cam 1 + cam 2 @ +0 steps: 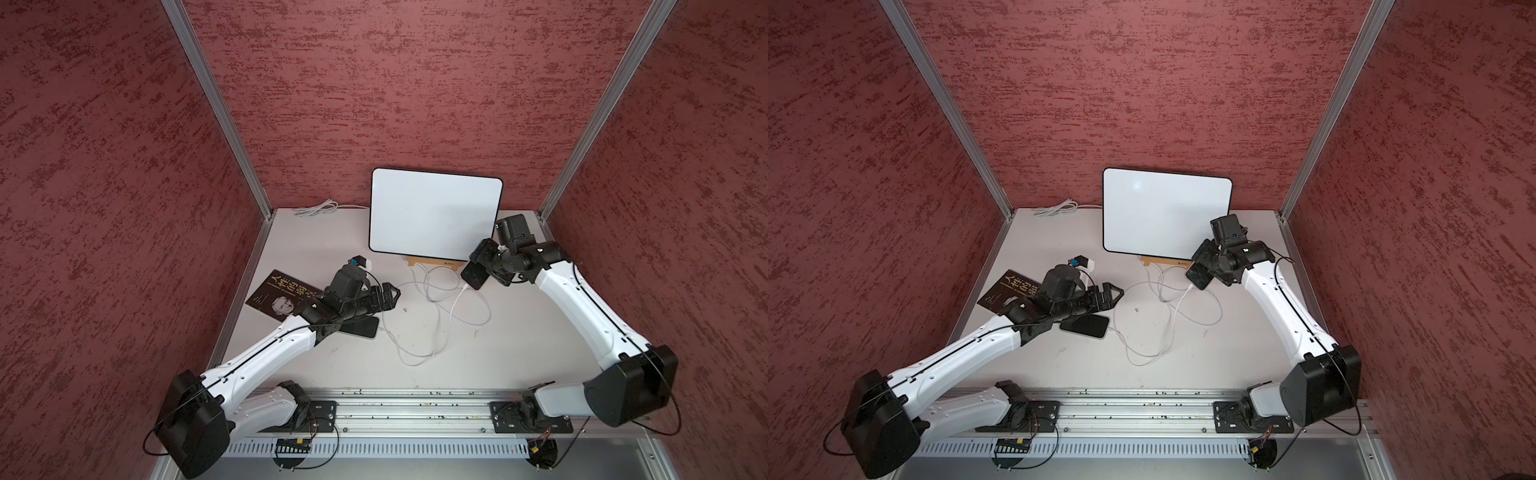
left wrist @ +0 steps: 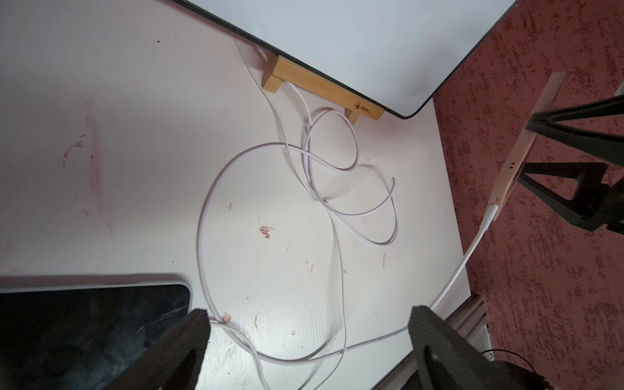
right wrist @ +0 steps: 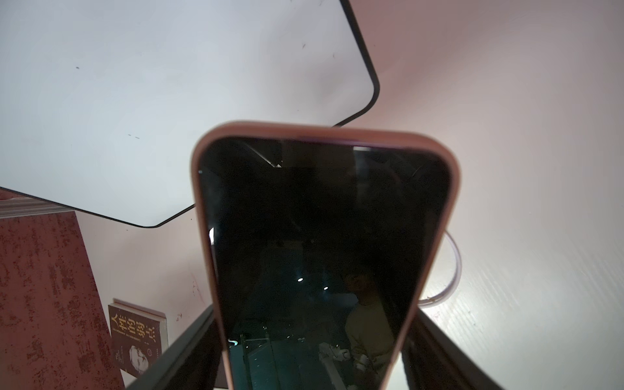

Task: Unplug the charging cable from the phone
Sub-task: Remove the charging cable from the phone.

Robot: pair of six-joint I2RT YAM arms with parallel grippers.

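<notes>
My right gripper (image 1: 478, 275) is shut on a phone (image 3: 320, 236) in a pink case with a dark screen, and holds it above the table near the whiteboard. A white charging cable (image 1: 453, 307) is plugged into the phone's lower end by its plug (image 2: 491, 212) and loops down over the table. My left gripper (image 2: 310, 320) hangs open over the cable loops, holding nothing, well left of the held phone (image 2: 521, 141). A second dark phone (image 2: 91, 324) lies flat under the left arm (image 1: 266, 349), and a white cable meets its end.
A whiteboard (image 1: 434, 216) leans on a wooden stand (image 2: 324, 87) at the back. A dark book (image 1: 282, 299) lies at the left, partly under the left arm. A coiled white cable (image 1: 318, 208) sits in the back corner. Red walls close three sides.
</notes>
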